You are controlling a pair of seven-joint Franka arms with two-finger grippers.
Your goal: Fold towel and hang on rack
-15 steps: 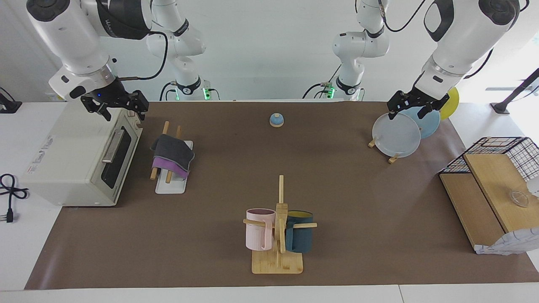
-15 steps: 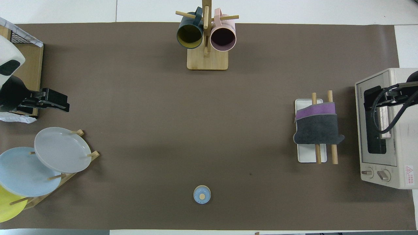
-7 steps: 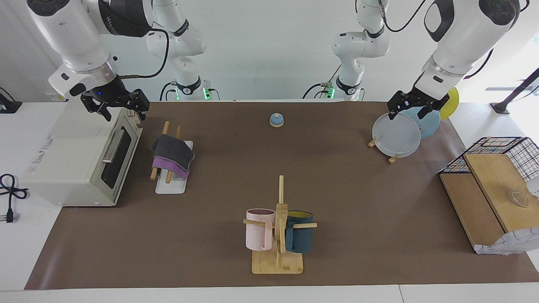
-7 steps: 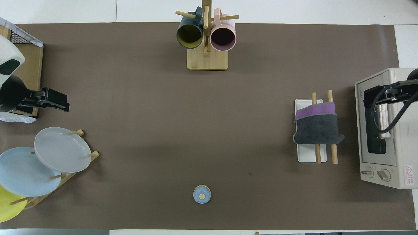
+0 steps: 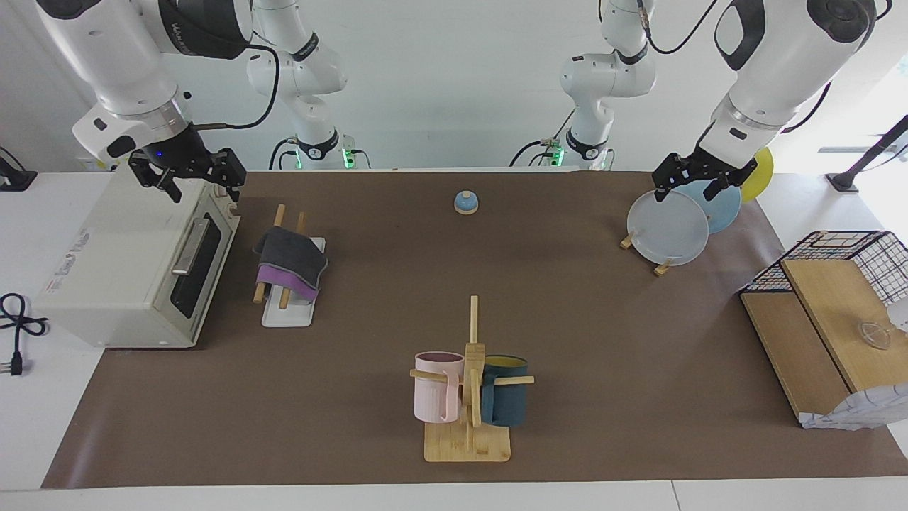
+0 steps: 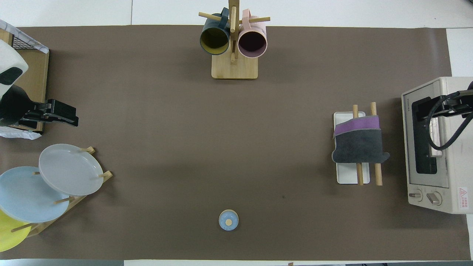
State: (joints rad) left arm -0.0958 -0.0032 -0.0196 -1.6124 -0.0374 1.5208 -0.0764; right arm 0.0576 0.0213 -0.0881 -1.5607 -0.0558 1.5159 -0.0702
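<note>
The towel (image 5: 291, 264) lies folded, draped over both rods of the rack (image 5: 287, 312), dark grey face up with purple showing beneath. The right pincer (image 5: 190, 186) hangs over the toaster oven (image 5: 128, 270), fingers apart and holding nothing. The left pincer (image 5: 699, 181) hangs over the plates (image 5: 668, 228), likewise apart.

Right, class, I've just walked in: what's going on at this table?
The towel already lies folded over the two rods of the rack, beside the toaster oven. Nothing is being held. The right gripper hangs open over the oven, and the left gripper hangs open over the plate stand.
</note>
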